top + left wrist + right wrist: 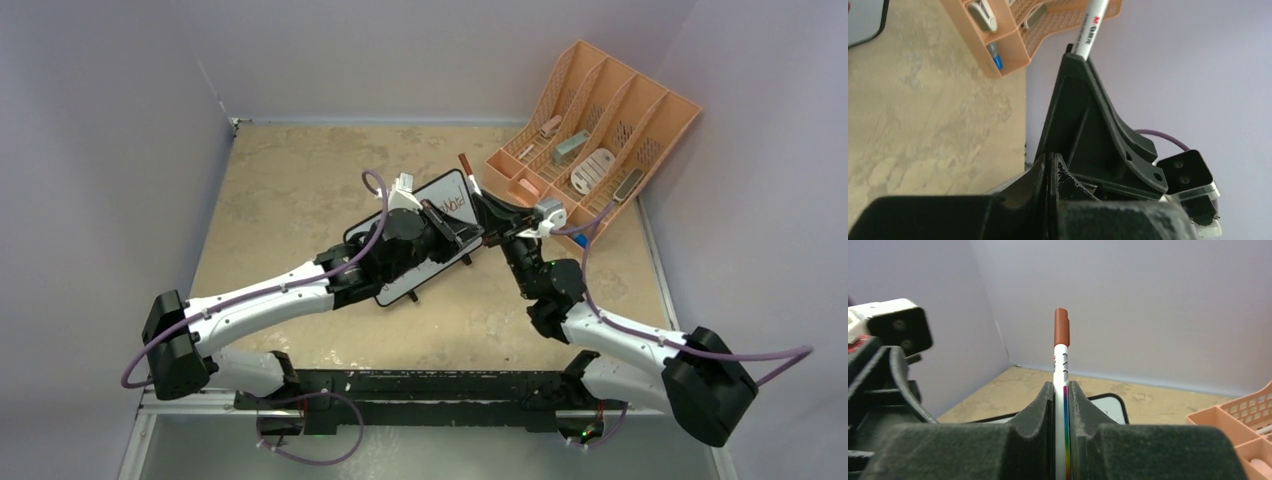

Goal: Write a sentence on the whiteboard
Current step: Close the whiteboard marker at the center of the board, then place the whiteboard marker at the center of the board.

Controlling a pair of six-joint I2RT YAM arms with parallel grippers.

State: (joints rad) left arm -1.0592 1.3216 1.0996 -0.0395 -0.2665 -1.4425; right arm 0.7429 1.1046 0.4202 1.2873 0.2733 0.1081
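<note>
Black right claw (1061, 392) grasps a white marker (1061, 355), barrel upright between the fingers, brown cap uppermost. The left claw (1048, 172) is clenched, fingers pressed together, positioned above the whiteboard (447, 197). The whiteboard sits near the middle of the surface (290, 180), askew to its edges, with red writing at its far right corner. A peach organizer (600, 130) occupies the surface's far right corner.

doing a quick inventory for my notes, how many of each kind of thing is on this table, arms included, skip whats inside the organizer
whiteboard: 1
marker: 1
peach desk organizer: 1
robot arms: 2
total: 5
</note>
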